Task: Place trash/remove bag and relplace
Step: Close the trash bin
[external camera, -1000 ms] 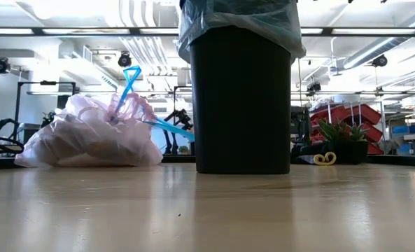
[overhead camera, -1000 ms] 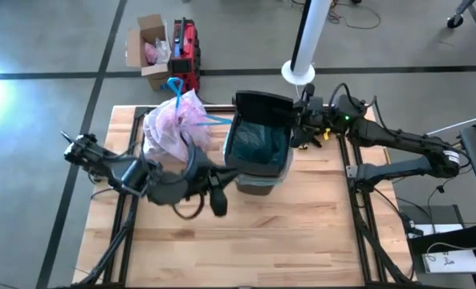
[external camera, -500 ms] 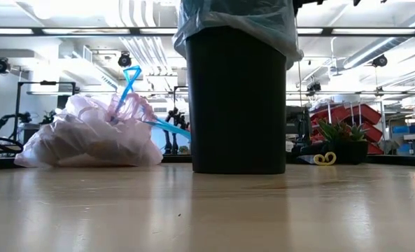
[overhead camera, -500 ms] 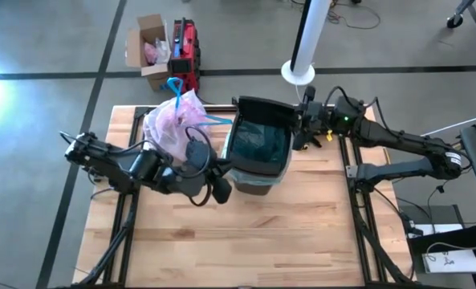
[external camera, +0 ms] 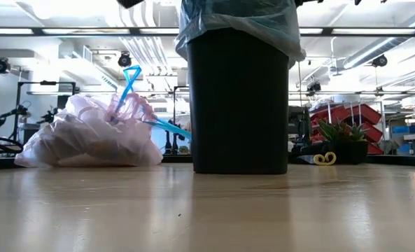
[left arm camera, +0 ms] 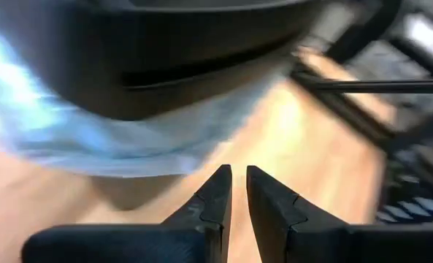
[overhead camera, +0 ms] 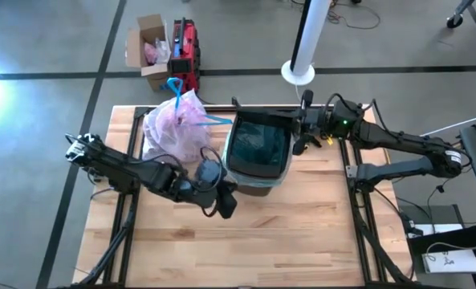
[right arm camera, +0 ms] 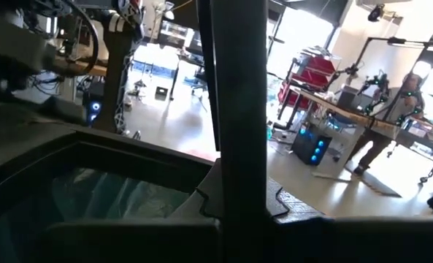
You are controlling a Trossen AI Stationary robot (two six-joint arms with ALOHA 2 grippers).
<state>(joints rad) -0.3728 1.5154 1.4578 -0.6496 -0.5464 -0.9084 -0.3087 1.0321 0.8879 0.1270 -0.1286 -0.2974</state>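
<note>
A black bin (overhead camera: 258, 172) stands at the table's middle, lined with a light blue liner (overhead camera: 258, 144) whose edge hangs over the rim (external camera: 235, 17). The pinkish bag (overhead camera: 173, 128), tied with a blue drawstring, rests on its underside on the table, left of the bin. My left gripper (overhead camera: 228, 207) hovers shut at the bin's near left corner, holding nothing (left arm camera: 238, 179). My right gripper (overhead camera: 302, 136) is shut at the bin's far right side, by the raised lid (overhead camera: 262, 104). The trash is in view. My right gripper comes level from the table's right side and has the bin's lid by its right edge (right arm camera: 238, 88). The lid shows edge-on as a dark slab rising between the fingers. It stands raised at the bin's far side. The place of contact is hidden by the gripper.
A cardboard box (overhead camera: 149, 48) and a red case (overhead camera: 185, 52) sit on the floor beyond the far edge, next to a white pole (overhead camera: 306, 40). Bare wood (overhead camera: 286, 233) lies between the bin and the near edge.
My left gripper has come down and toward the near edge, and now hangs beside the bin's near left corner, tipped more downward and still shut. The bin's lid has tipped more upright. The bag has not moved.
</note>
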